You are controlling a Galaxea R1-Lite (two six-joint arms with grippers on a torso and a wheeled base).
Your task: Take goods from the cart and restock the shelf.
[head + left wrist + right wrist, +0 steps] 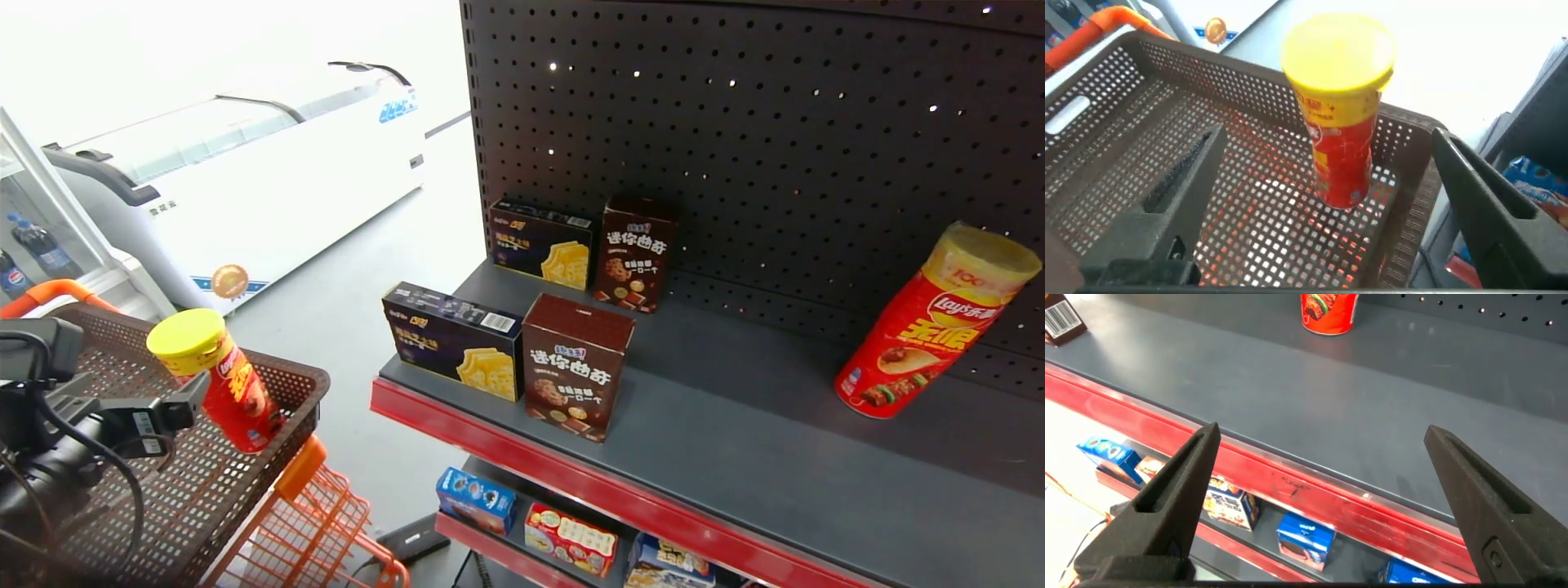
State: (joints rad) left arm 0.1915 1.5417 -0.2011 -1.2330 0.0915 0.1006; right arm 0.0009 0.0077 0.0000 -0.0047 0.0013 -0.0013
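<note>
A red chips can [219,377] with a yellow lid stands upright in the brown basket [286,371] on the orange cart [306,523]. My left gripper [192,400] hangs just beside it. In the left wrist view the left gripper [1329,137] is open, its fingers [1188,184] spread on either side of the can [1343,122] without touching it. A second chips can [931,327] stands in front of the pegboard on the dark shelf [735,441]. My right gripper [1323,434] is open and holds nothing, above the shelf's red front edge [1290,478], with that can's base [1328,312] farther back.
Two dark blue boxes [454,339] and two brown cookie boxes [575,376] stand on the shelf's left part. Bare shelf lies between them and the can. Small packs [478,500] fill the lower shelf. A white freezer [245,171] stands behind the cart.
</note>
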